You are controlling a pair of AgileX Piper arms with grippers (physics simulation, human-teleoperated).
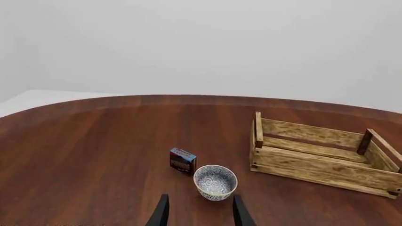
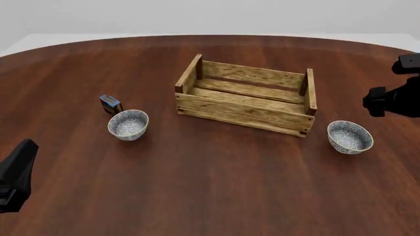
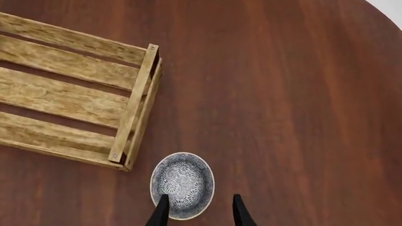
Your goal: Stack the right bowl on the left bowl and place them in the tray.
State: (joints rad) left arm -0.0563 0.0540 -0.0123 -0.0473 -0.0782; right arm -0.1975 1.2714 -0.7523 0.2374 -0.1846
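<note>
the right gripper [image 3: 198,213] has its fingers spread apart with nothing between them, looking straight down over the right bowl [image 3: 182,185]; one finger tip lies across the bowl's rim while the other is over bare wood just beside it. in the front view the right arm is a dark shape at the table's right edge, raised above and a little beyond the bowl, so the step in hand looks like the descent to grasp it. to do that well, line up so one finger goes inside the bowl and the other outside, pinching the wall, then drop until the tips are below the rim before closing; a thin ceramic wall can slip or tip if caught too high.

the left gripper [image 1: 199,212] is also spread and holds nothing, aimed at the left bowl [image 1: 215,181], which stands ahead of its tips and apart from them. a small blue box [image 1: 182,160] stands just beside that bowl on its far side.

the tray [image 2: 246,94] sits mid-table between the two bowls, turned slightly askew, nothing in it. the right bowl stands near the tray's near right corner, not touching, toward the table's right edge; the left bowl is well apart from the tray's left end.
</note>
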